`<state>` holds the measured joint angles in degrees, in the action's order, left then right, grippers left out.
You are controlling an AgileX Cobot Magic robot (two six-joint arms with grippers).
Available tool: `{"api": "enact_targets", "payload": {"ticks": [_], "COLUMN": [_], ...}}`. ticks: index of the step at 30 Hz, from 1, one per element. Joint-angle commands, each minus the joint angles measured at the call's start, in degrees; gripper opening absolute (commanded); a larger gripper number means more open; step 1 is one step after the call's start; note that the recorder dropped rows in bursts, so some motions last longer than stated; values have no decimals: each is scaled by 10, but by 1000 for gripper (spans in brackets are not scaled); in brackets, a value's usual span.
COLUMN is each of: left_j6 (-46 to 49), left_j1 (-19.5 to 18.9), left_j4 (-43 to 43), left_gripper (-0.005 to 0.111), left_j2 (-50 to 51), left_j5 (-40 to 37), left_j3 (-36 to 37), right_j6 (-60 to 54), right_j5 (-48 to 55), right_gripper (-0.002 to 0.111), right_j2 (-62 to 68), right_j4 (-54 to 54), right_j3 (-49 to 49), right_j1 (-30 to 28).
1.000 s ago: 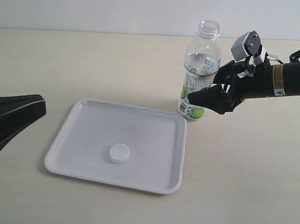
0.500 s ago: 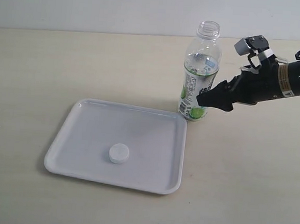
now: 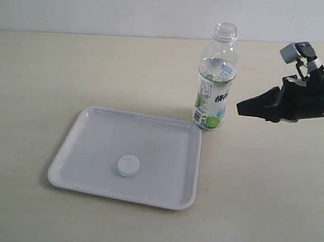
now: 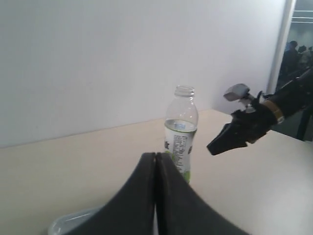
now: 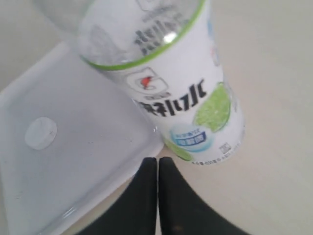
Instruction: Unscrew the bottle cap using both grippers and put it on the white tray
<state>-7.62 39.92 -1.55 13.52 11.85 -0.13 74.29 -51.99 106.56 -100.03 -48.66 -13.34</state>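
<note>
The white bottle cap (image 3: 129, 165) lies flat in the middle of the white tray (image 3: 90, 180), and it also shows in the right wrist view as a small disc, the cap (image 5: 41, 132), on the tray (image 5: 93, 166). The clear bottle (image 3: 216, 80) stands upright and uncapped just past the tray's far right corner; the bottle (image 4: 180, 132) and bottle (image 5: 171, 83) show in both wrist views. My right gripper (image 3: 240, 108) is shut and empty, a short way right of the bottle. My left gripper (image 4: 155, 155) is shut and empty, outside the exterior view.
A pale wooden table (image 3: 268, 191) carries everything, with a white wall behind it. The right arm (image 3: 312, 96), with its grey-white block, reaches in from the right edge. Nothing else stands on the table.
My right gripper has let go of the bottle, shut, and drawn back to the right. The left arm has left the exterior view at the left edge. Cap and bottle have stayed put.
</note>
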Motion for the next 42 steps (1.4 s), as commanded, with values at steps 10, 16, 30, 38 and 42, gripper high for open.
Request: {"api": "enact_targets", "payload": {"ticks": [10, 16, 30, 38, 42], "left_j6": [-26, -26, -26, -26, -26], "left_j1": [-133, -212, -234, -234, -234], "left_j4": [9, 7, 7, 7, 7], "left_gripper": [0, 0, 0, 0, 0], "left_j2": [-124, -135, -135, -135, -135], "left_j5": [-107, -151, -199, -199, -199], "left_j3": [1, 1, 1, 1, 1], "right_j6": [-122, -110, 87, 187, 187], "right_j5": [26, 29, 27, 27, 27], "right_gripper": [0, 0, 0, 0, 0], "right_j2": [-352, -641, -943, -945, -945], "right_j4": [100, 116, 65, 54, 54], "right_j3": [205, 308, 351, 351, 351], "right_j1": [-4, -4, -4, -4, -4]}}
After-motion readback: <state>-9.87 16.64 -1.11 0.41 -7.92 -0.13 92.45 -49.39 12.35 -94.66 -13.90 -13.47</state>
